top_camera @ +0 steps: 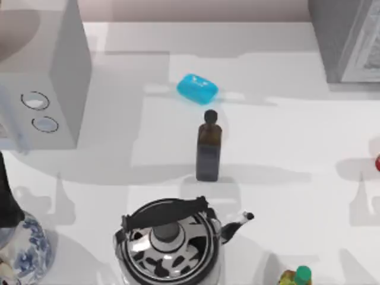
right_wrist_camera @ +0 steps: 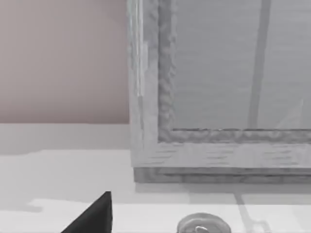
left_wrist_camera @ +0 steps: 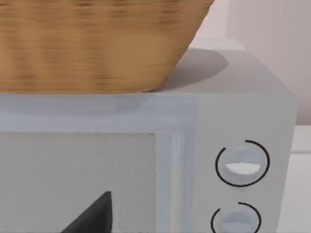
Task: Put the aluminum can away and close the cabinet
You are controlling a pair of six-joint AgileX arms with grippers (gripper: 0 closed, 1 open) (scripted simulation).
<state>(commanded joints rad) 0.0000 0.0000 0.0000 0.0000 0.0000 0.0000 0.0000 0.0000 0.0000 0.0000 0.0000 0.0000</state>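
Note:
A red sliver of the aluminum can (top_camera: 377, 161) shows at the table's right edge. Its silver top (right_wrist_camera: 203, 226) stands on the table in front of the cabinet. The cabinet (top_camera: 335, 35) is a tall dark grey speckled unit at the back right, with a pale framed panel door (right_wrist_camera: 233, 73). I cannot tell whether that door is ajar. A dark tip of my right gripper (right_wrist_camera: 92, 216) hangs near the can, facing the cabinet. A dark tip of my left gripper (left_wrist_camera: 92, 216) faces the light grey box at the left.
The light grey box with two round dials (top_camera: 41, 113) stands at the back left, a wicker basket (left_wrist_camera: 92, 43) on it. In the middle are a blue block (top_camera: 198, 88) and a dark brown bottle (top_camera: 208, 148). Near the front are a kettle (top_camera: 169, 243), a blue-white vase (top_camera: 27, 249) and a green-capped bottle (top_camera: 300, 276).

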